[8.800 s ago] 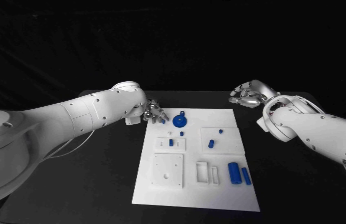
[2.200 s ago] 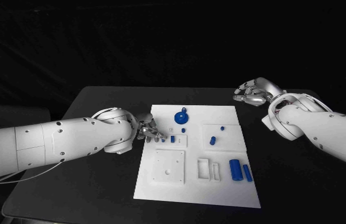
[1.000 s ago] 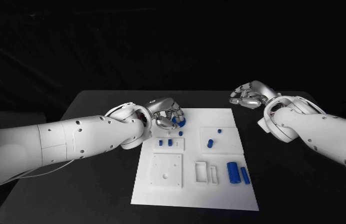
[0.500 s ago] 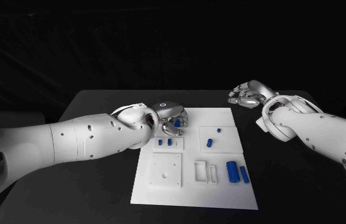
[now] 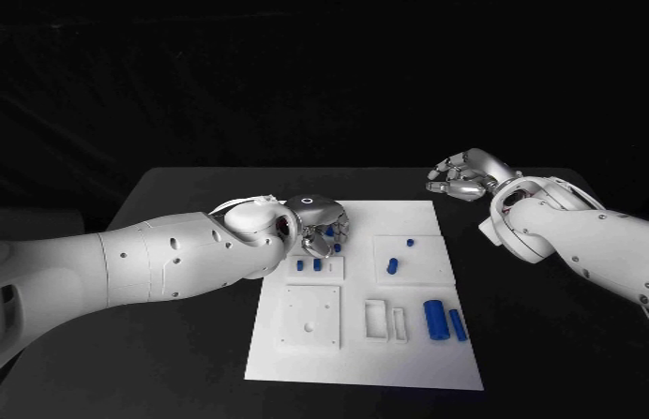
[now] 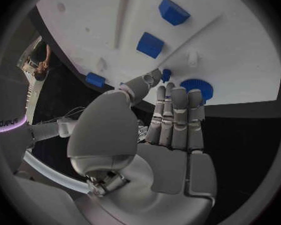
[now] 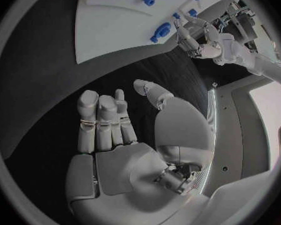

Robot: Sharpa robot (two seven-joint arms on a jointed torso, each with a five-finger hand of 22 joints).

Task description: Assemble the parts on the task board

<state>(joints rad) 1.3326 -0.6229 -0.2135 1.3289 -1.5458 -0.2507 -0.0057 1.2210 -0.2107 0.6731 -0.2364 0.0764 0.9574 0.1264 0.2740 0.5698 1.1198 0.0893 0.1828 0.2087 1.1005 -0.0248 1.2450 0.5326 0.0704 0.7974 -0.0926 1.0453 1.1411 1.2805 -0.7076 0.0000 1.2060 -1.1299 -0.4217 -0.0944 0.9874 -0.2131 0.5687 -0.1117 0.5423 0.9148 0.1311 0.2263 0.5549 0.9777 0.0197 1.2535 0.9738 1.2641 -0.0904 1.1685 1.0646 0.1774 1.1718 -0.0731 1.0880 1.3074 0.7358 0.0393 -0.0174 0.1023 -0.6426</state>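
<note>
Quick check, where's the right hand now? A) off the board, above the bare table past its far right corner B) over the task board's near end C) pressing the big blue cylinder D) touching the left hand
A: the right hand hovers over the black table, clear of the task board, holding nothing.

The black, matte, rectangular table [image 5: 176, 344] spreads across the lower part of the head view, its far edge running straight and its far left corner rounded. Behind that far edge hangs a black, loosely creased cloth backdrop [image 5: 324, 72] that spans the whole width of the scene. The same dark tabletop shows in the right wrist view as a broad band, and in the left wrist view as a dark strip.
</note>
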